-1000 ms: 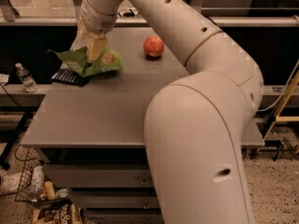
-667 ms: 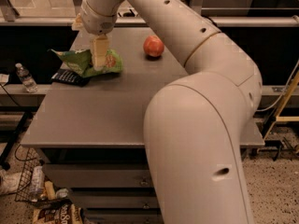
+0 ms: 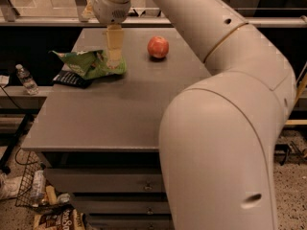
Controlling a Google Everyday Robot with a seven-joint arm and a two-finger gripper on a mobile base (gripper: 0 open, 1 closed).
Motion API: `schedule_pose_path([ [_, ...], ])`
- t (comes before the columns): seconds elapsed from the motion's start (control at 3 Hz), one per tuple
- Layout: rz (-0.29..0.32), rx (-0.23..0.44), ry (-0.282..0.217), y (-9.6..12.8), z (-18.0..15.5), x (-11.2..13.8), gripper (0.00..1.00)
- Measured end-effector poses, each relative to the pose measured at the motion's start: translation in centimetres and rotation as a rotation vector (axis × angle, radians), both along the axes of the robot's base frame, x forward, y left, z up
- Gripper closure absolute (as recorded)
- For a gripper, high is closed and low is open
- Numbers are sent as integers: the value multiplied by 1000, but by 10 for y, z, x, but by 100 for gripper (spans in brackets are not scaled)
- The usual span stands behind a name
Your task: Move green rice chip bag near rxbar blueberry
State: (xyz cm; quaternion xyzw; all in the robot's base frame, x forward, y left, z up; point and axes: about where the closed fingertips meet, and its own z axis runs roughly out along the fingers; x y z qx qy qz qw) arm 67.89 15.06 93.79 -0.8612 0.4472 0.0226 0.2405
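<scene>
The green rice chip bag [image 3: 88,63] lies crumpled on the grey table [image 3: 120,114] near its left edge. Its left end overlaps the rxbar blueberry [image 3: 71,79], a dark flat wrapper that lies at the table's left edge and shows below the bag. My gripper [image 3: 114,60] comes straight down from the arm over the right end of the bag without touching it. My arm [image 3: 225,104] fills the right side of the view.
A red-orange apple [image 3: 158,47] sits on the table to the right of the gripper. A water bottle [image 3: 26,79] stands on a low shelf to the left of the table. A wire basket and litter [image 3: 43,200] lie on the floor at the lower left.
My gripper has shifted a little to the right along the bag. The bag stays in about the same spot against the dark bar.
</scene>
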Motion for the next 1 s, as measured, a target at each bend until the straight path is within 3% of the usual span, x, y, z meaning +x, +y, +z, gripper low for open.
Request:
schedule_pose_path([
  [0.33,-204,-130,-13,-48,28,-29,0],
  [0.67,-374,-159,-12,-88,40,-62,0],
  [1.0,-414,-158,-4,-92,39,-69,0],
])
